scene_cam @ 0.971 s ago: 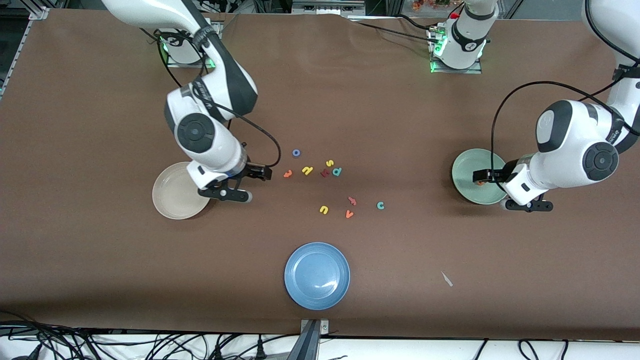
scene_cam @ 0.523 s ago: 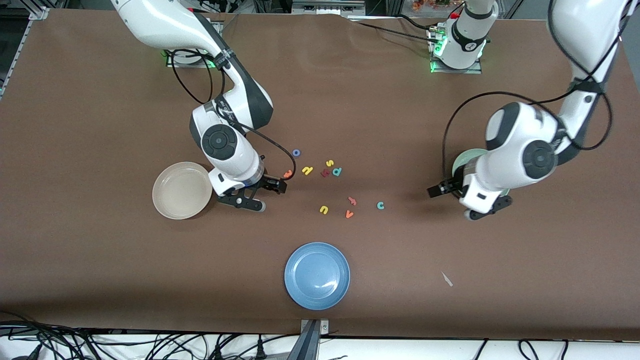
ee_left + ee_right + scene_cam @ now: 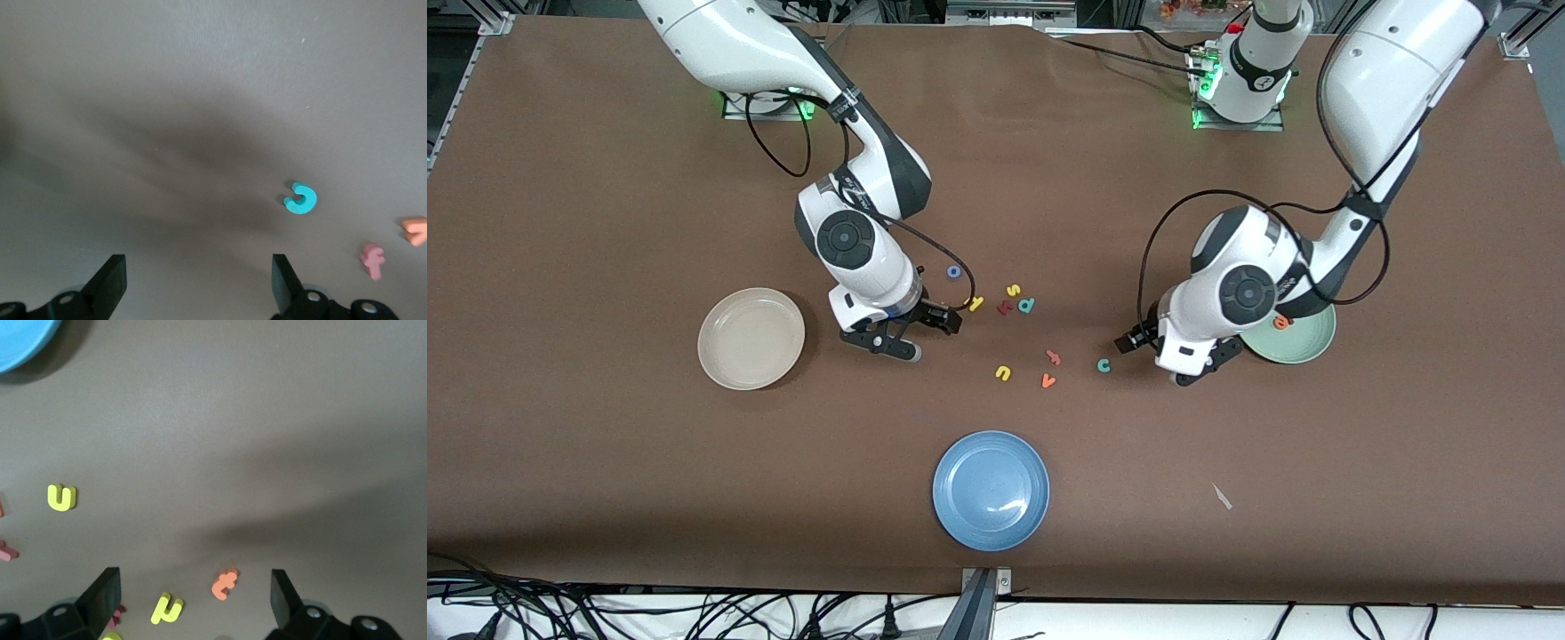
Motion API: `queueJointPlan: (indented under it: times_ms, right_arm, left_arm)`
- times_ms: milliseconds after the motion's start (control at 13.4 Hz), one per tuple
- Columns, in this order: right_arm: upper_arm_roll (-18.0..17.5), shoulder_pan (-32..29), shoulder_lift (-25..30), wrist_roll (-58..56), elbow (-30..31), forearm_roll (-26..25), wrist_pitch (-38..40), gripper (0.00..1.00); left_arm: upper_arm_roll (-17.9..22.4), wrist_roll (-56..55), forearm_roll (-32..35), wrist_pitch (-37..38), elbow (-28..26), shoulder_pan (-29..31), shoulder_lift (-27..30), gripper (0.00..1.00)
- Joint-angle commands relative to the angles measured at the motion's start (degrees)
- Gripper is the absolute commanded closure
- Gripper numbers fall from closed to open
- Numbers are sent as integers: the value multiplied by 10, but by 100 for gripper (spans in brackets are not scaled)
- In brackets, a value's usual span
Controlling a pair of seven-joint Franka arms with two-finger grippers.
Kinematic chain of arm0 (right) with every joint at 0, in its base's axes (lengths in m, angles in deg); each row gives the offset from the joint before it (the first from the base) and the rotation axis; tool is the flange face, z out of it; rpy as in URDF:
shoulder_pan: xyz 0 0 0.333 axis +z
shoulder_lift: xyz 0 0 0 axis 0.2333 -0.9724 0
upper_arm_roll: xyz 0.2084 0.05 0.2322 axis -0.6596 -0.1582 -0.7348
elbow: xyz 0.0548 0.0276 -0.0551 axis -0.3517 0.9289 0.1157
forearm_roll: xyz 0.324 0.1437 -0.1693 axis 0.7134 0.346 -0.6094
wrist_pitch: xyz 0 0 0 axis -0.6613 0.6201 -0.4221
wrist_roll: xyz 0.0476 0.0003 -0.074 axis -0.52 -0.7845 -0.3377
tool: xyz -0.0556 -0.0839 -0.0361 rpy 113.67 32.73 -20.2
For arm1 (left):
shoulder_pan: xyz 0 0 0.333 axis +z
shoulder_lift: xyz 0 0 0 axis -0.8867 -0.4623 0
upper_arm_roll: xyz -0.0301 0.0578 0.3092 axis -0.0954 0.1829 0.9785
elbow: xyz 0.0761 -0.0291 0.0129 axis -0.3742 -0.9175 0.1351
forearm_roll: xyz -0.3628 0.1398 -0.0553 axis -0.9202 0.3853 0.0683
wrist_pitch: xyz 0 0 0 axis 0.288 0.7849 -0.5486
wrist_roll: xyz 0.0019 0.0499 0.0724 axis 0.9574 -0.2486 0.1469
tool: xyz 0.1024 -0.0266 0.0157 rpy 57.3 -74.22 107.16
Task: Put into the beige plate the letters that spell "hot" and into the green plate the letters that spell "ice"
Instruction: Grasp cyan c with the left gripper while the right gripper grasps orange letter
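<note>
Left gripper [image 3: 1134, 342]: over the bare table just beside the teal "c" [image 3: 1104, 364], which lies at about 8 o'clock from it; fingers [image 3: 110, 287] spread wide, nothing between them.
Right gripper [image 3: 943, 322]: over the table near the letter group; fingers [image 3: 100, 593] spread, empty; the orange "t" [image 3: 225, 584] lies between them on the table.
Yellow "h" [image 3: 975, 304]: partly hidden by the right gripper's cable.
Blue "o" [image 3: 953, 272]: at 12 o'clock from the right gripper.
Green plate [image 3: 1307, 348]: half covered by the left arm; the orange "e" [image 3: 1281, 322] is inside.
Beige plate [image 3: 751, 338]: nothing in it.
Dark red "i": on the table in the letter group.
</note>
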Motion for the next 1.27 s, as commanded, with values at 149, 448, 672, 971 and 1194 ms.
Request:
queueJointPlan:
  times_ms: [149,448,672,971,1194]
  right_arm:
    - [-11,6,-41,49,4,-25,-51,1]
    - [-11,11,-58,103,15,-58,-63,2]
    - [-13,11,-54,115,36,-58,-64,4]
    - [-28,8,-40,147,70,-59,-82,5]
    - [-38,6,-30,152,82,-59,-81,23]
  left_arm:
    - [5,-68,19,-63,23,-24,-33,14]
    - [69,-103,21,-94,71,-93,-66,14]
    - [108,-112,16,-94,92,-130,-80,14]
    - [108,-134,16,-94,92,-136,-89,26]
    - [108,-148,16,-94,92,-136,-92,48]
